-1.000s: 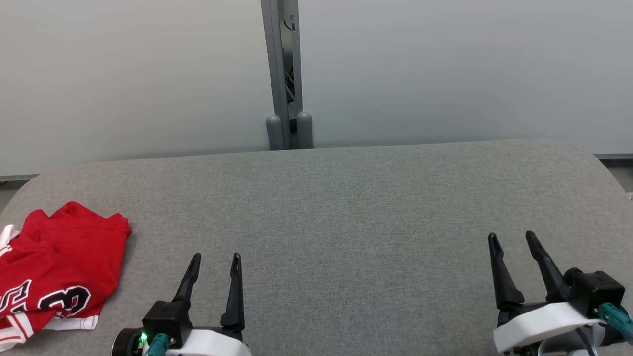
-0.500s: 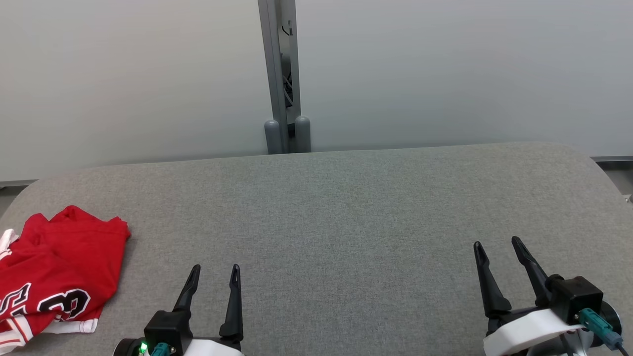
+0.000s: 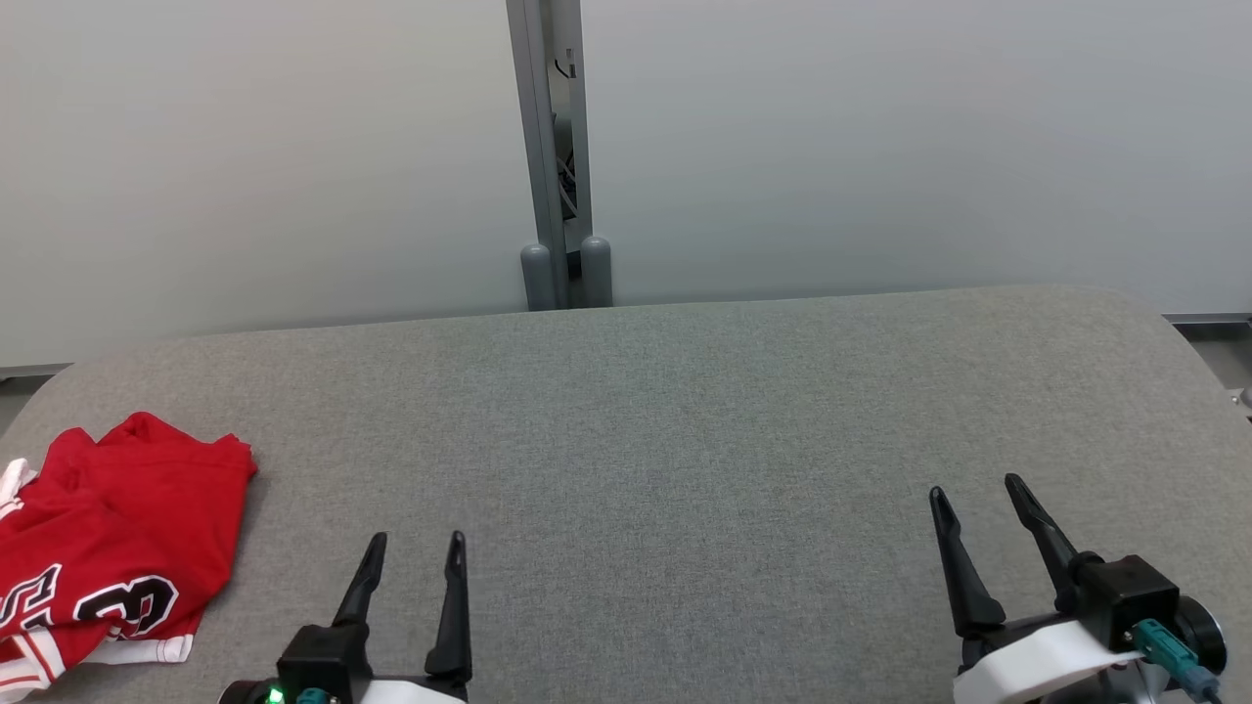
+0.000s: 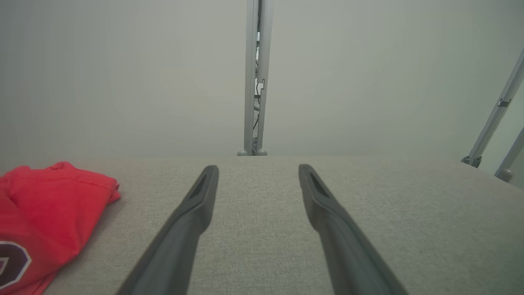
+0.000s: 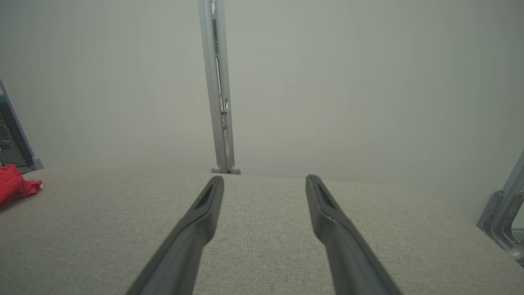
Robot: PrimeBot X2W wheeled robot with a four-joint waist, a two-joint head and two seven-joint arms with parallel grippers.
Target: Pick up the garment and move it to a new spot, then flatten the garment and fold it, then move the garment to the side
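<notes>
so, both hands spread and empty over the grey tabletop [image 3: 665, 440].
the left hand [image 3: 418, 536] sits at the lower left of the head view, fingers apart and gripping nothing; the right hand [image 3: 975, 485], well apart at the lower right, is just as open. the red garment [image 3: 117, 528] with white trim lies crumpled at the tabletop's far left edge, near the left hand but clear of it. a grey post [image 3: 556, 147] stands behind.

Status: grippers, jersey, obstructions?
Left gripper open, empty. Right gripper open, empty. Red jersey rumpled on grey table, robot's left end, ungripped. Nothing between it and left gripper.
</notes>
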